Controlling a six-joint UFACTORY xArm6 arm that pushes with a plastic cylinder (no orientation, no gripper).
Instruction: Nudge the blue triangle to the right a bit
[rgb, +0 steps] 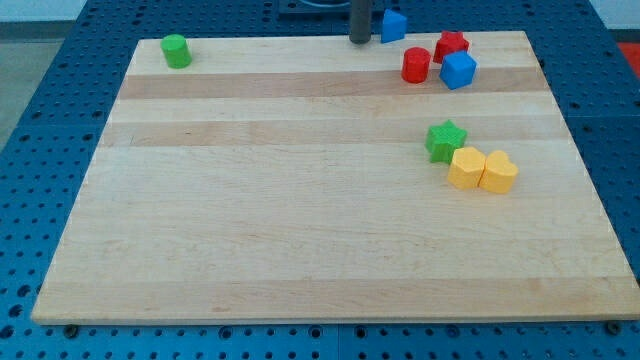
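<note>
The blue triangle lies at the top edge of the wooden board, right of centre. My tip stands just left of it, with a small gap between them. The rod rises out of the view's top. A red cylinder, a red block and a blue cube cluster just below and to the right of the triangle.
A green cylinder sits at the board's top left corner. A green star touches one of two yellow blocks at the right middle. Blue pegboard surrounds the board.
</note>
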